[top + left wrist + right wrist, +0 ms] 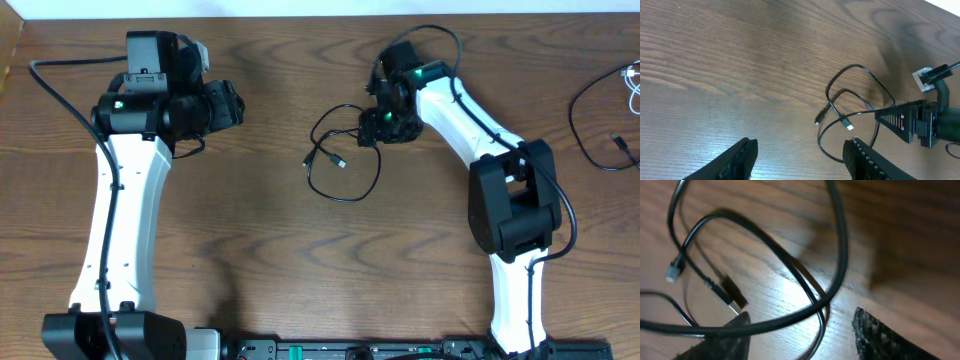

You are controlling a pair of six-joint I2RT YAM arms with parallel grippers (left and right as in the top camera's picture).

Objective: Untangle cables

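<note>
Overhead view: wood worktop (260,250), both arms over it. Black cable (842,245) lies mid-worktop in loose crossing loops. Left end effector (799,147) is released and empty, well apart from it. Right end effector (799,317) is spread wide just over the loops, not clenched on them. Cable judged light, limp, slick. Best pinch: a single strand near a plug end (732,297), away from crossings.
</note>
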